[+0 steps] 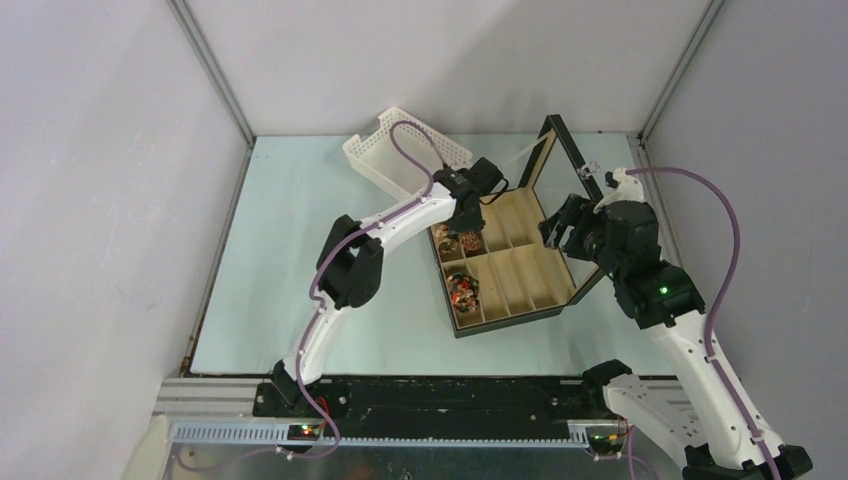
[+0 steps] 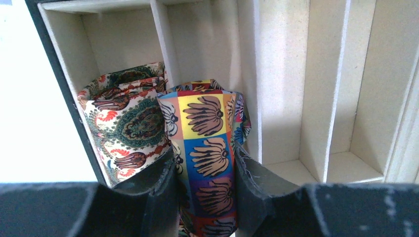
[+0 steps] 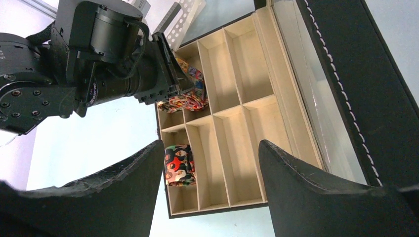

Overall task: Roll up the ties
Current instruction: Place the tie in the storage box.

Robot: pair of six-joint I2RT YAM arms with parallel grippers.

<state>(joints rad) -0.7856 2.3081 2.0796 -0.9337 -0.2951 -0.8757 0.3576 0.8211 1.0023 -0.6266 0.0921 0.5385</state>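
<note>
Where the two arms rise from the near edge of the counter, the first thing beyond them is the open box, lying between the arms. In its near-left compartment sits the near tie, rolled into a small coil, with no gripper touching it.

Farther in, over the right half of the box, the right gripper hangs with its jaws spread wide and nothing between them. It is clear of the dividers below.

At about the same depth on the left side, the left gripper points down into the far-left part of the box. Its jaws are narrowed onto the held tie, a roll patterned in coloured squares with dark flower shapes, standing upright between the pads. I cannot tell whether this roll rests on the compartment floor. Just beside it on the left, against the outer wall, the paisley tie sits coiled and touches the held tie.

Beyond the right gripper the lid stands up from the right edge of the box. Farthest off, behind the left gripper, a white basket lies tilted near the back wall.
</note>
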